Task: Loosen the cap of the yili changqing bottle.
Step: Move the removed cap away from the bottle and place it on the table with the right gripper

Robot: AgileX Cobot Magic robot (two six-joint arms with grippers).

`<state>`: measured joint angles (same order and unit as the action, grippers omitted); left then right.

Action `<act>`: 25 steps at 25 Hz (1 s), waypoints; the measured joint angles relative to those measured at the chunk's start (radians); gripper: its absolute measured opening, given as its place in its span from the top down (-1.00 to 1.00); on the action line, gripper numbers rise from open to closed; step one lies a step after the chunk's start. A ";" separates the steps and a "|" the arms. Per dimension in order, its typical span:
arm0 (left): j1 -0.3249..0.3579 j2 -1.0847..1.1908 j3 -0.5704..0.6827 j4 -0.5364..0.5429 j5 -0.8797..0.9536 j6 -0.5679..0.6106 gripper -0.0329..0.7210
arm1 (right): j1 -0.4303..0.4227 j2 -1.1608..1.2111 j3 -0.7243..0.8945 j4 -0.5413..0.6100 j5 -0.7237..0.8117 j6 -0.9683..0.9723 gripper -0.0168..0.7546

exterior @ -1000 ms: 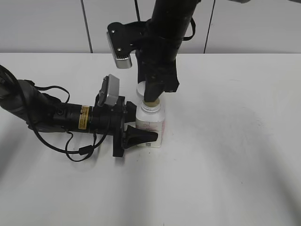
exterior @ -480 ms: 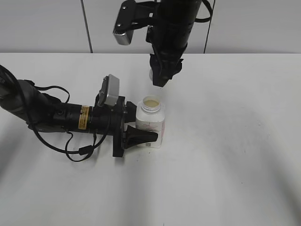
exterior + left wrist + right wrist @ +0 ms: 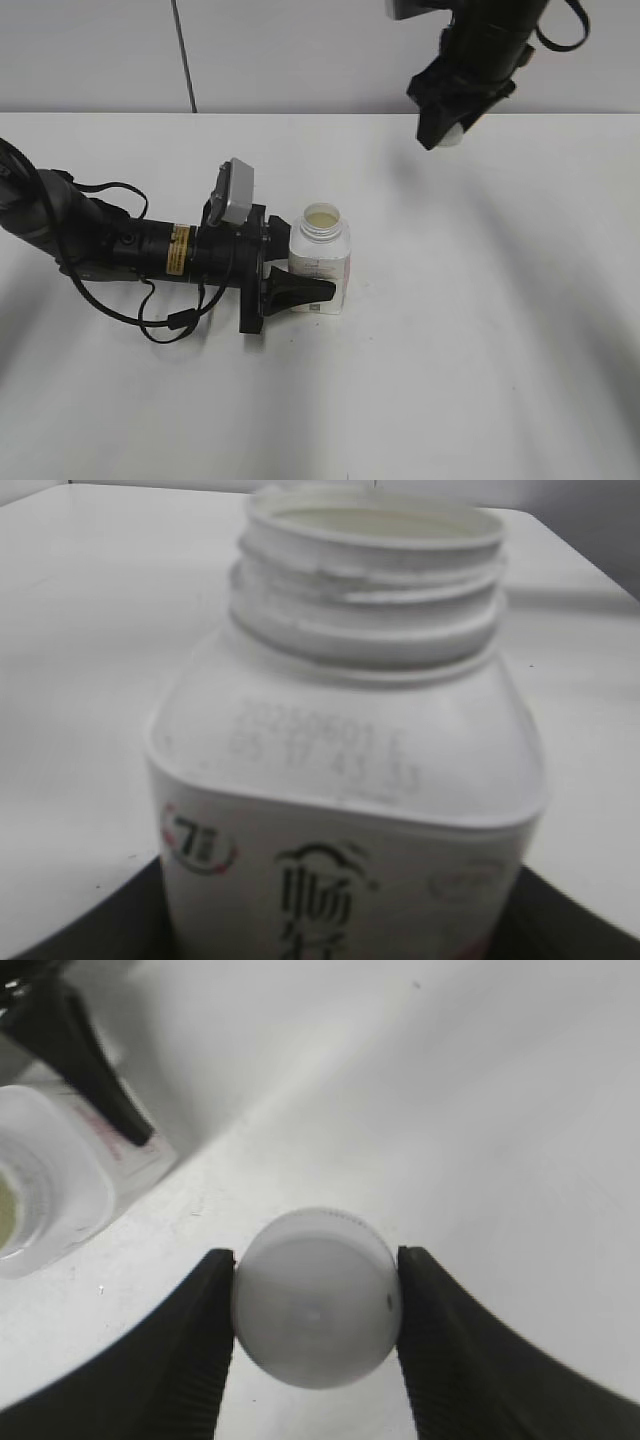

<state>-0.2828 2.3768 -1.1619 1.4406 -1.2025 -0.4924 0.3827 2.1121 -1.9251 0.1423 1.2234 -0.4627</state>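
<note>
The yili changqing bottle stands upright on the white table, its threaded neck open and uncapped; it fills the left wrist view and shows at the left edge of the right wrist view. My left gripper lies low along the table and is shut on the bottle's body. My right gripper is high at the back right, far from the bottle, and is shut on the round white cap, which peeks out below the fingers in the exterior view.
The white table spreads wide to the right and front of the bottle. A grey panelled wall runs behind the table's far edge. My left arm and its cables lie across the table's left side.
My right gripper has lifted the cap off the bottle's neck and carried it up and to the right. The bottle and my left gripper have not moved.
</note>
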 joint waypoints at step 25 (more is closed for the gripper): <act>0.000 0.000 0.000 -0.002 0.000 0.000 -0.17 | -0.358 -0.110 0.690 0.089 -0.460 0.229 -0.05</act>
<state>-0.2828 2.3768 -1.1619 1.4389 -1.2025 -0.4924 0.0243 2.0020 -1.2350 0.2310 0.7634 -0.2339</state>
